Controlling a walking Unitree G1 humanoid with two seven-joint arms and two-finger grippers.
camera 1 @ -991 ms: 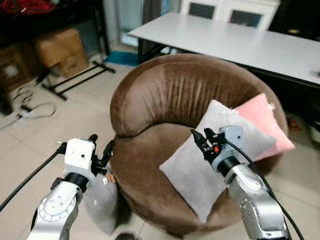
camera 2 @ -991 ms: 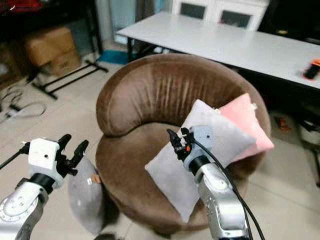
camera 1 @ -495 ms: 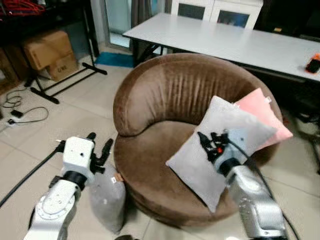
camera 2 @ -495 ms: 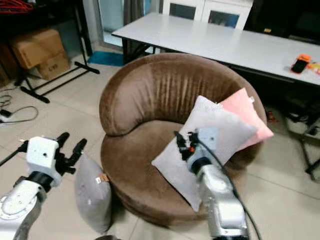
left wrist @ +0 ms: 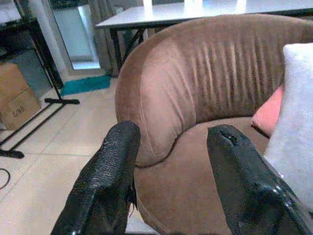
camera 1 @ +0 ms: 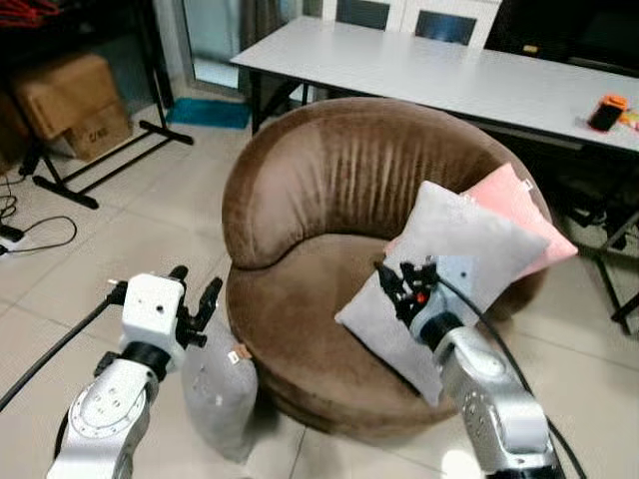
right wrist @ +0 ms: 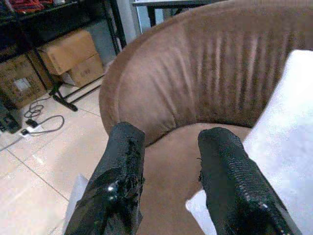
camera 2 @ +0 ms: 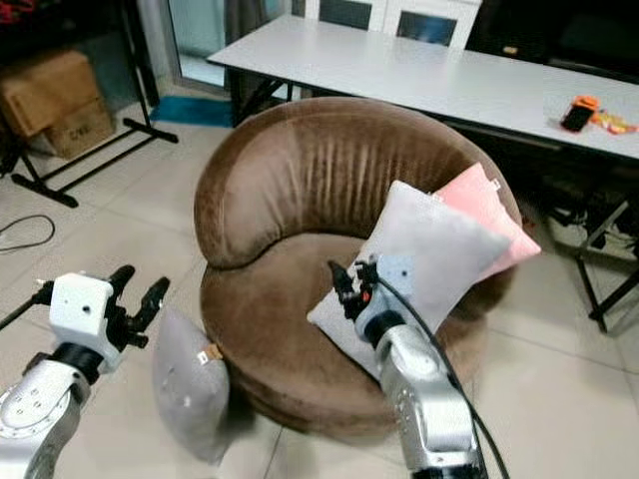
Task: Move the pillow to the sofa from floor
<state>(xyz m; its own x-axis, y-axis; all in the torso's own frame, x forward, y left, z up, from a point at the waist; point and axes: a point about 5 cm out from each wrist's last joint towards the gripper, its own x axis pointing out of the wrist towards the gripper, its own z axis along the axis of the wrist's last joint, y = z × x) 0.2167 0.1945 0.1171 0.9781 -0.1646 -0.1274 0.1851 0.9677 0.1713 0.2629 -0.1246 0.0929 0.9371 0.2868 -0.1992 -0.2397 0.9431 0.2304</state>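
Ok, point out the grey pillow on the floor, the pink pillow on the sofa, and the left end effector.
grey floor pillow (camera 2: 188, 381), right eye view, middle of its face.
pink pillow (camera 1: 524, 205), left eye view, upper visible part.
left end effector (camera 1: 195, 291), left eye view, between its fingertips.

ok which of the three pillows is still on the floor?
The grey pillow standing against the sofa base, under the left gripper. The other grey pillow and pink pillow sit on the seat.
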